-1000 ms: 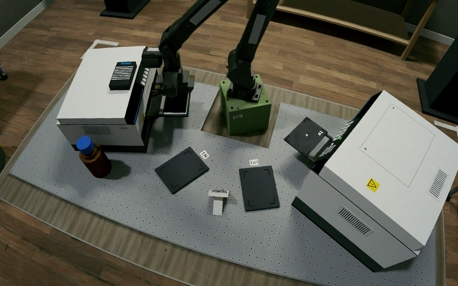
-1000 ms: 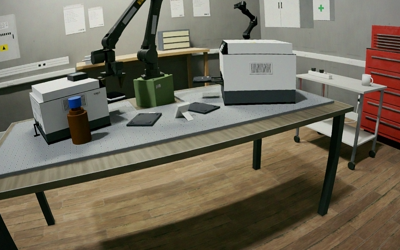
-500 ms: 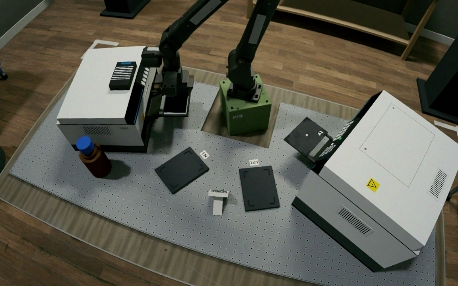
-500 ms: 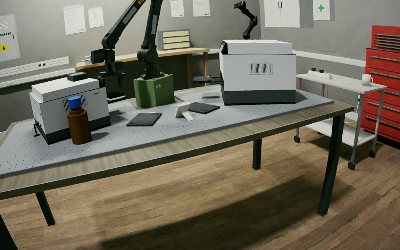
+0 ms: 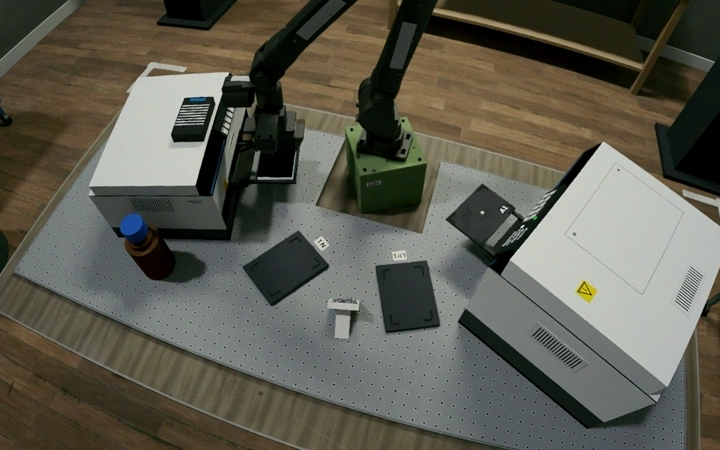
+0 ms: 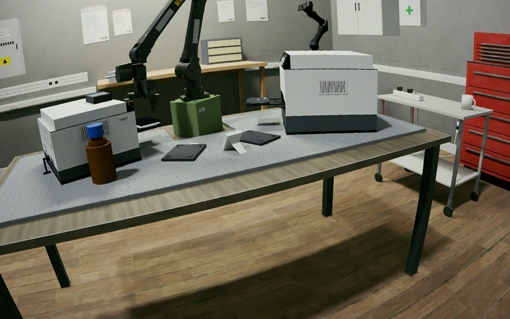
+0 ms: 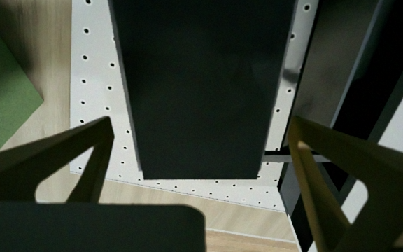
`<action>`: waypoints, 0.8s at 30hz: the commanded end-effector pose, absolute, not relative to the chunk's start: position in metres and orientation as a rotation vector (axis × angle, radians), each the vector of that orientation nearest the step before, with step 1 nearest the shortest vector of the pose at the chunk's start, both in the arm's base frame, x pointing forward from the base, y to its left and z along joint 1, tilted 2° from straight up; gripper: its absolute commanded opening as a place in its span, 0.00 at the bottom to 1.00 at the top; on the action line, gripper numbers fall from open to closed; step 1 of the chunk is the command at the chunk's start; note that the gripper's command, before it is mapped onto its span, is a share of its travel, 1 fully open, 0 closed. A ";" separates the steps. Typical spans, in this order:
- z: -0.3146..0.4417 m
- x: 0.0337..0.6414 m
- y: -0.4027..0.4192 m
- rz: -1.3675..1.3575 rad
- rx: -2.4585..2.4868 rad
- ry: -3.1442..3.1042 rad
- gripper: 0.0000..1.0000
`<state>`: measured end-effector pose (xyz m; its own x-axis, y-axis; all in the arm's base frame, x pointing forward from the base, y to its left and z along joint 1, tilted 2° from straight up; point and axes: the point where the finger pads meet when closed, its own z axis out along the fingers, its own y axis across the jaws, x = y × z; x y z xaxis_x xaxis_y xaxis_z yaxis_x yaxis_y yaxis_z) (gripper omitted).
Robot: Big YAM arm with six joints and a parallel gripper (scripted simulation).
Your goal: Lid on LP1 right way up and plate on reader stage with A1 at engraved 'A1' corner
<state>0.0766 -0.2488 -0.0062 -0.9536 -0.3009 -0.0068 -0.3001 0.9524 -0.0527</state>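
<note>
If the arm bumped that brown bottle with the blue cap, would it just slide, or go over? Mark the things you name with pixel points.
The brown bottle (image 5: 152,258) (image 6: 101,161) looks likely to tip if pushed near its blue cap (image 5: 134,228) (image 6: 95,130), being clearly taller than wide. Low down, it might slide instead, since its base seems flat. Once over, its round body would probably roll.

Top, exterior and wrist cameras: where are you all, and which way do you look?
Top: high over the bench, looking steeply down; sees the arm and end effector.
Exterior: beyond the bench's front edge, looking across to the wall; sees them too.
Wrist: on the arm by the end effector, looking down between its fingers at a dark slab.
Top and exterior share the bottle.
</note>
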 end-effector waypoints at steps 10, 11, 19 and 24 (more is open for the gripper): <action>-0.008 0.081 -0.264 -0.120 -0.474 3.084 1.00; -0.008 0.081 -0.264 -0.120 -0.474 3.084 1.00; -0.008 0.076 -0.247 -0.081 -0.475 3.088 1.00; 0.002 0.081 -0.263 -0.151 -0.474 3.079 1.00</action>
